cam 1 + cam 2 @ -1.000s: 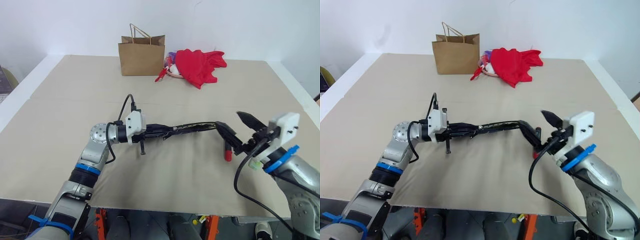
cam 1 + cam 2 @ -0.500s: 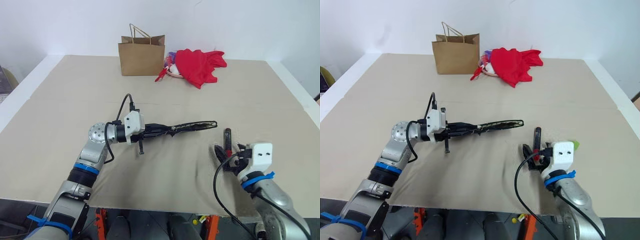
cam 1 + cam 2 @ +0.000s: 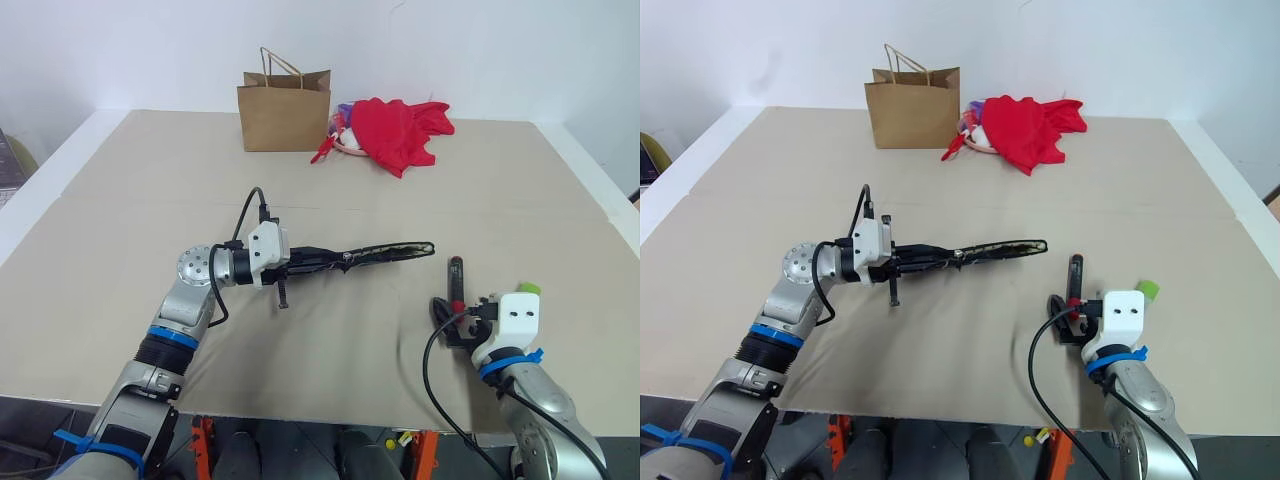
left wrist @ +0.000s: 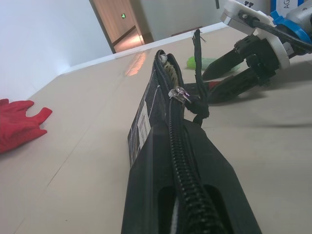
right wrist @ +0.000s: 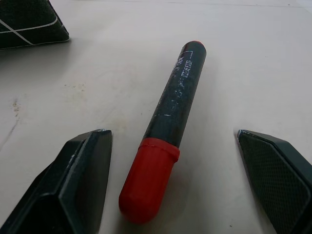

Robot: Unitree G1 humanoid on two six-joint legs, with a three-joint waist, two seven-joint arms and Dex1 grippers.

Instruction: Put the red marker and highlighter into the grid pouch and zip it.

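Since a second earlier, the right gripper has dropped from beside the grid pouch to the tabletop. It now sits low with its jaws spread wide, one on each side of the red marker, touching neither side. This looks like the setup for a pick; the marker is not yet grasped.

The marker lies flat on the tabletop, near the robot's right side. Its long axis runs straight away from the robot, with the rounded red end nearest the gripper and the black half pointing toward the far edge.

The left gripper is clenched on one end of the pouch, holding it off the tabletop, level and stretched toward the right. The light-green highlighter lies just beyond the right wrist.
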